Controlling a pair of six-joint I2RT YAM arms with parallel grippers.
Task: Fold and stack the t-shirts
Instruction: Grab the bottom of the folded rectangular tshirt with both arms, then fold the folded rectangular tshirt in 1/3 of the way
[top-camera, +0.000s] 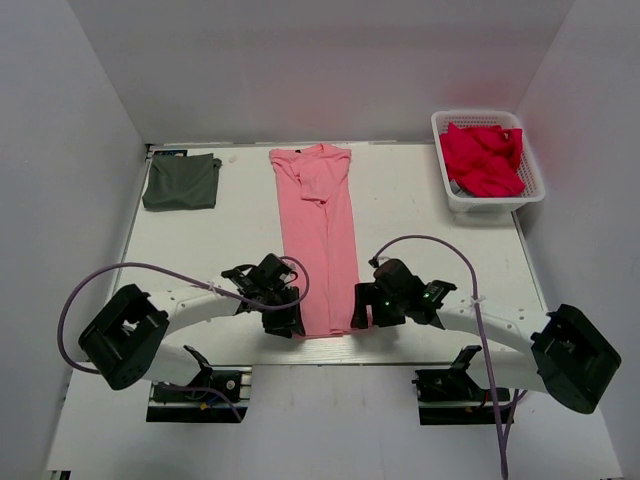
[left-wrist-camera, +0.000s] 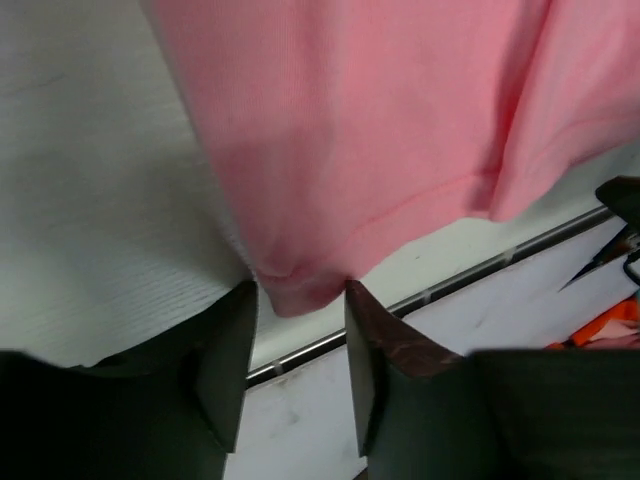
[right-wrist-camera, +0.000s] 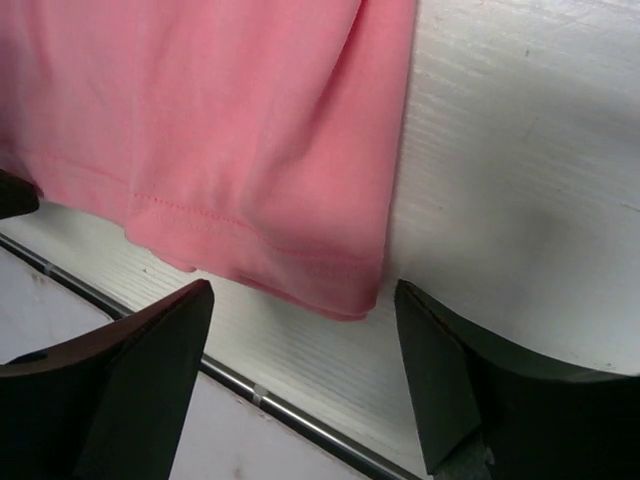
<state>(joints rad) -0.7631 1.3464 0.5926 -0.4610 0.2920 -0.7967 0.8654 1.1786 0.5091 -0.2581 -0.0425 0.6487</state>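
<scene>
The salmon-pink t-shirt (top-camera: 320, 240) lies as a long narrow strip down the middle of the table, collar end far, hem at the near edge. My left gripper (top-camera: 285, 325) sits at the hem's near left corner. In the left wrist view its jaws (left-wrist-camera: 300, 300) are partly closed, with the bunched corner of the pink cloth (left-wrist-camera: 380, 130) between the fingertips. My right gripper (top-camera: 362, 318) stands at the hem's near right corner. Its jaws (right-wrist-camera: 302, 290) are wide open around the hem's corner, the pink cloth between them. A dark grey t-shirt (top-camera: 181, 182) lies folded at the back left.
A white basket (top-camera: 480, 117) at the back right holds crumpled red cloth (top-camera: 485, 158). A metal rail (right-wrist-camera: 300, 420) runs along the table's near edge just below both grippers. White walls close in the table on three sides.
</scene>
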